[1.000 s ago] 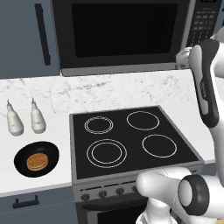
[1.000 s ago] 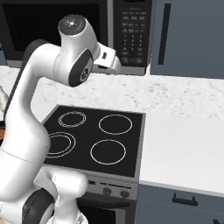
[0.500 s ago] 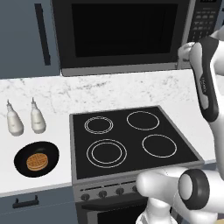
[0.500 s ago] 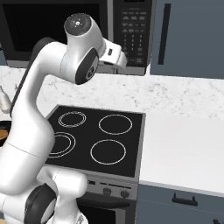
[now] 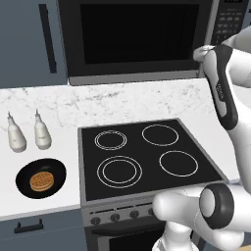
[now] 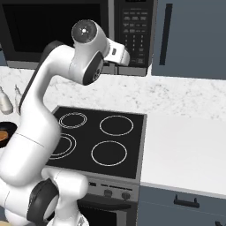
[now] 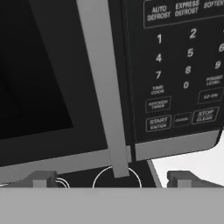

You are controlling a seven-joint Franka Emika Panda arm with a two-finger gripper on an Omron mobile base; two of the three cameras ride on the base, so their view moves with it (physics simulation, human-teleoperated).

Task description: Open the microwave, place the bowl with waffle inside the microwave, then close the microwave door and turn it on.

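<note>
hand view | microwave door (image 7: 43, 83) shut, grey handle (image 7: 105, 87) upright beside button panel (image 7: 179, 70) | fingers (image 7: 111, 179) spread apart, empty

Glossy white rounded arm segments, dark grey joint caps

The only readable stuff is on the microwave (image 7: 175, 74) button panel (image 7: 181, 65), seen up close in the hand view. Top row says AUTO DEFROST, EXPRESS DEFROST, and a third one cut off at the edge that starts SOFTEN. Below that is the number pad: 1, 2, 4, 5, 6, 7, 8, 9, 0 (the 3 spot is out of the shot). Then TIME COOK, POWER LEVEL, KITCHEN TIMER, START ENTER and STOP CLEAR. Two small buttons there are too blurry to read.
</note>
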